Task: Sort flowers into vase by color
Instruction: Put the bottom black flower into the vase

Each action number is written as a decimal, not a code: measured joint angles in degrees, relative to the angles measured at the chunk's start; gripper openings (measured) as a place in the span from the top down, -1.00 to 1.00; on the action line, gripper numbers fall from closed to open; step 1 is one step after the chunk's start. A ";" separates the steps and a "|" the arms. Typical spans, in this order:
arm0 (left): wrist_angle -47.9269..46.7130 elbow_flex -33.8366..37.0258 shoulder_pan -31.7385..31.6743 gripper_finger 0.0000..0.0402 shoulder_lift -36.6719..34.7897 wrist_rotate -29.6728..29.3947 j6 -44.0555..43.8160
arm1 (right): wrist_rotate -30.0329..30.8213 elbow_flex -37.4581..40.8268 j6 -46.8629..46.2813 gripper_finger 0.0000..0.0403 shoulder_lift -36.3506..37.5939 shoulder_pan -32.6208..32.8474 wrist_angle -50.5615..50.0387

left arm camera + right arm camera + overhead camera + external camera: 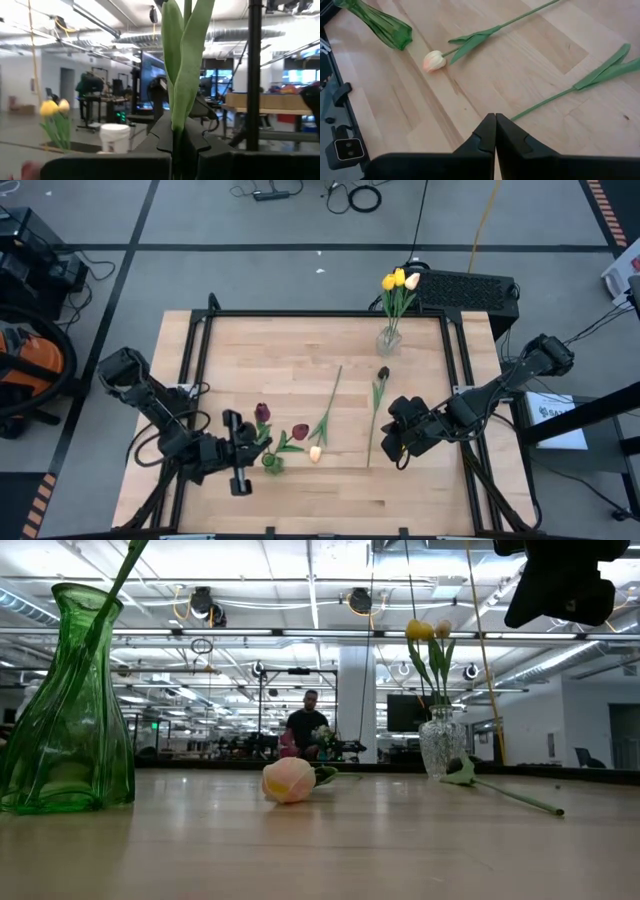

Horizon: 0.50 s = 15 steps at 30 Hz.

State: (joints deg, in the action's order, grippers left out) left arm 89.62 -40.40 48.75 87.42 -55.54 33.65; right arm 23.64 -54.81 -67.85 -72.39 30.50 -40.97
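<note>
Where wood grain runs: ribbed green glass vase (65, 705), waxy peach tulip (289, 780).

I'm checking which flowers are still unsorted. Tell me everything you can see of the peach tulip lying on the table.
The peach tulip lies flat on the wooden table, not in a vase. Its closed cream-peach head, pinker at the tip, looks like soft fabric. A long thin green stem runs away from the head, with leaves partway along. The head rests near the base of the green glass vase, apart from it. No pincer touches it.
</note>
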 joint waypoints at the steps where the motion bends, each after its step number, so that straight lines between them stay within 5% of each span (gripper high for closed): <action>1: 0.00 0.51 0.02 0.97 0.00 0.04 -1.11 | 0.00 0.00 0.00 1.00 -0.01 0.00 0.00; 15: -0.12 4.27 -0.72 0.95 0.00 0.40 -1.76 | -4.55 0.00 -0.41 1.00 -0.01 0.00 0.45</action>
State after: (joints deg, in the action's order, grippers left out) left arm 89.51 -36.13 48.03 87.42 -55.14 31.90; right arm 19.09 -54.81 -68.26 -72.40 30.50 -40.52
